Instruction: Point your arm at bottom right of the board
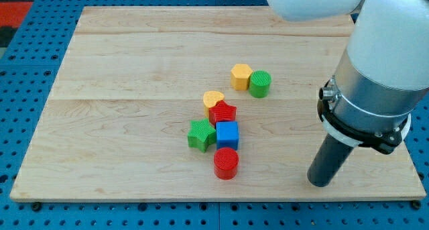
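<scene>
My tip (320, 184) rests on the wooden board (120, 89) near its bottom right corner, well to the right of all the blocks. The nearest block is a red cylinder (226, 163), left of the tip. Above the cylinder sit a blue cube (227, 134), a green star (201, 135), a red star (222, 112) and a yellow heart (213, 98), bunched together. Farther up are a yellow hexagon (241, 76) and a green cylinder (260, 84), side by side.
The arm's grey and white body (379, 76) hangs over the board's right side and hides part of its right edge. A blue pegboard (27, 89) surrounds the board.
</scene>
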